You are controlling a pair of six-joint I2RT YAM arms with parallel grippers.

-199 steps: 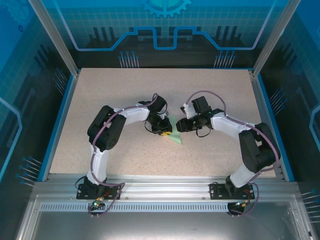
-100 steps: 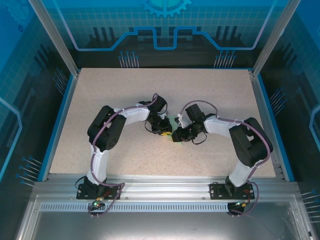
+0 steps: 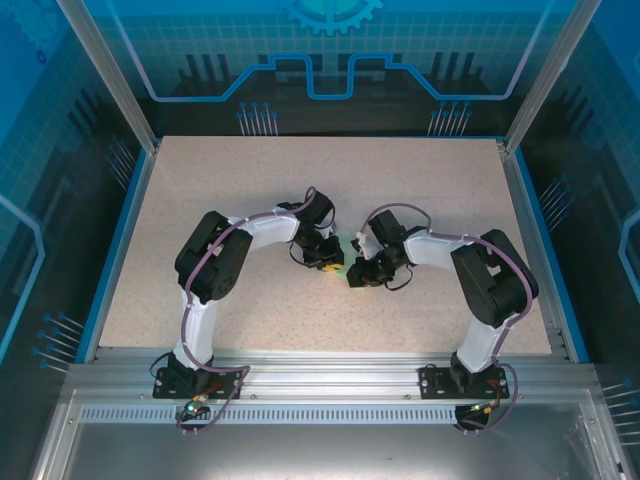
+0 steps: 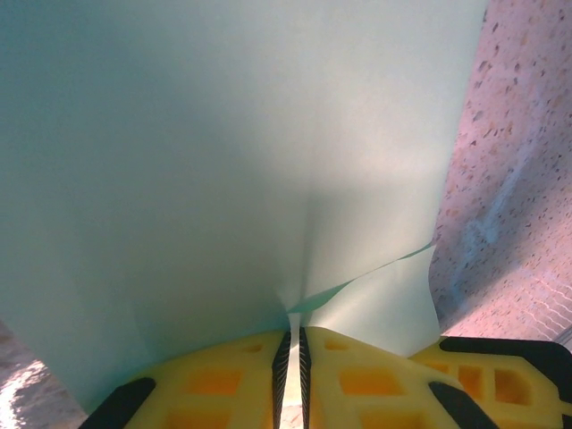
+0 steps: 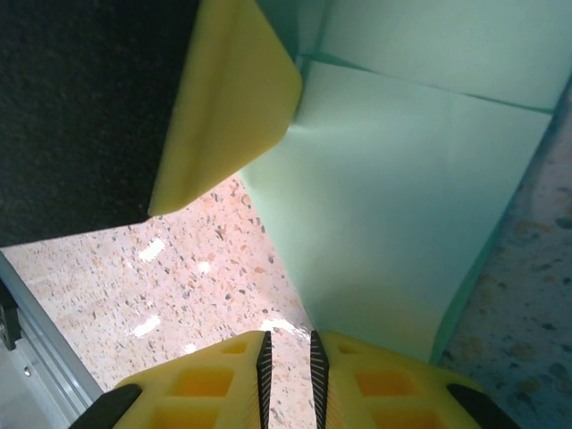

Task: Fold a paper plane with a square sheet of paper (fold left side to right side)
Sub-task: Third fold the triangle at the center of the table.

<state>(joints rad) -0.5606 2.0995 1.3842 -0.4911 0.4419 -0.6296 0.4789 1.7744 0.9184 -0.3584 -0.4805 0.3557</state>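
Note:
The square sheet of paper (image 4: 223, 161), pale mint green, is raised off the table with a fold running through it. My left gripper (image 4: 294, 322) is shut on its lower edge, and a thin strip of paper shows between the yellow pads. In the right wrist view the paper (image 5: 402, 197) slopes down to a corner at my right gripper (image 5: 288, 335). That gripper's jaws are almost together, with bare table in the thin slit between them. The corner ends against the right finger (image 5: 384, 371). The left gripper's yellow finger (image 5: 228, 98) is close above. From above, both grippers (image 3: 328, 264) (image 3: 356, 276) meet mid-table.
The speckled table (image 3: 250, 190) is bounded by blue rails and aluminium posts (image 3: 110, 75). Both arms bend inward, elbows out to the sides. An aluminium rail (image 5: 36, 357) shows at the lower left of the right wrist view.
My right gripper moved left and down to the paper beside the left gripper, and its jaws narrowed. The left gripper kept its hold and place.

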